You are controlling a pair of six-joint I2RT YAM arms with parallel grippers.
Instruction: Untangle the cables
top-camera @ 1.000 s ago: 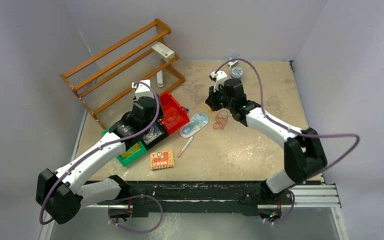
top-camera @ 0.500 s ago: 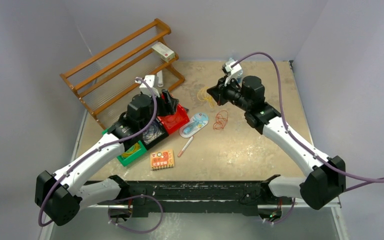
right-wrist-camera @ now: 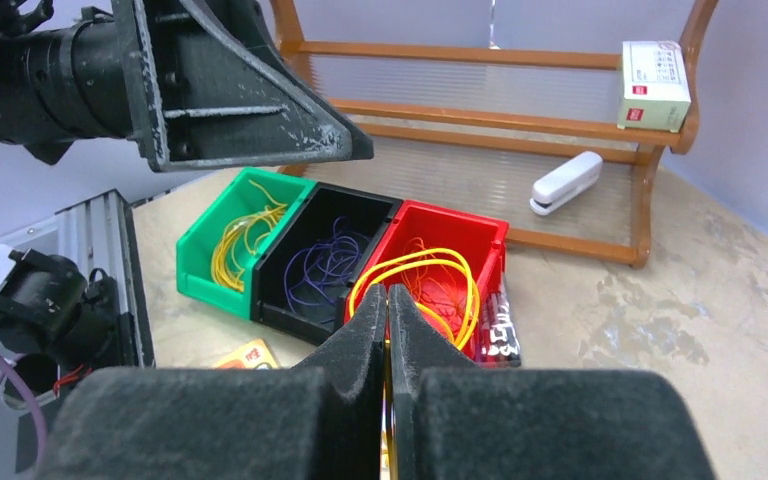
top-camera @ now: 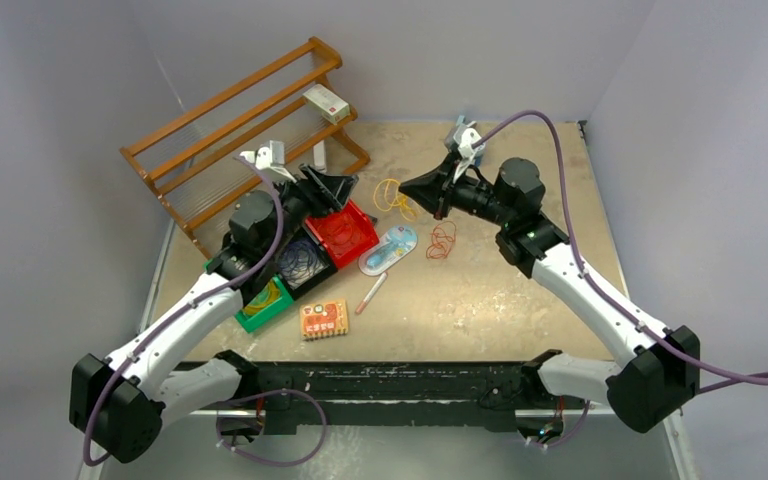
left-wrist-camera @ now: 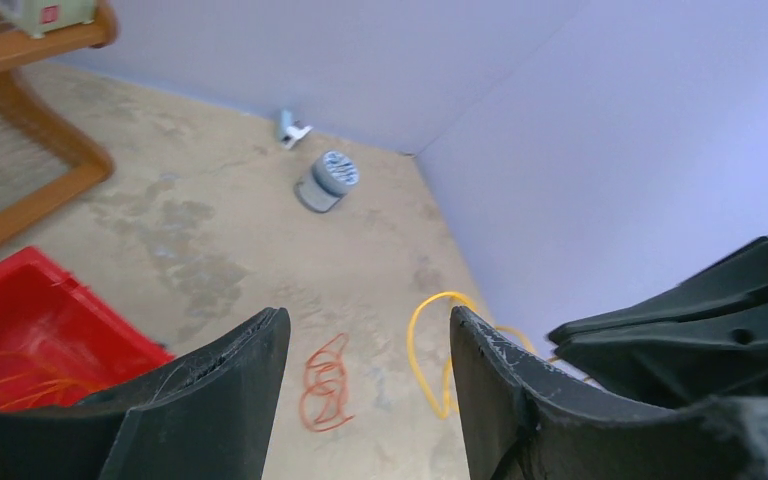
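Observation:
My right gripper point(top-camera: 406, 187) is shut on a yellow cable point(top-camera: 391, 195) and holds it above the table; its loops hang in front of the red bin in the right wrist view point(right-wrist-camera: 430, 272), at the closed jaw tips point(right-wrist-camera: 388, 296). A red cable point(top-camera: 441, 240) lies in small loops on the table, also seen in the left wrist view point(left-wrist-camera: 325, 381). My left gripper point(top-camera: 346, 186) is open and empty point(left-wrist-camera: 368, 322), raised over the red bin point(top-camera: 348, 232) and facing the right gripper. The bins hold orange point(right-wrist-camera: 438, 285), dark blue point(right-wrist-camera: 328, 262) and yellow point(right-wrist-camera: 232, 243) cables.
A green bin point(top-camera: 263, 305), a black bin point(top-camera: 300, 262) and the red bin sit in a row at the left. A wooden rack point(top-camera: 230, 130) holds a white box point(top-camera: 326, 102). A blue packet point(top-camera: 390, 248), a pen point(top-camera: 370, 293), an orange card point(top-camera: 323, 318) and a grey roll point(top-camera: 473, 143) are nearby.
My right gripper rose from the table with the yellow cable in it. My left gripper lifted out of the bins and turned to point right, toward the right gripper.

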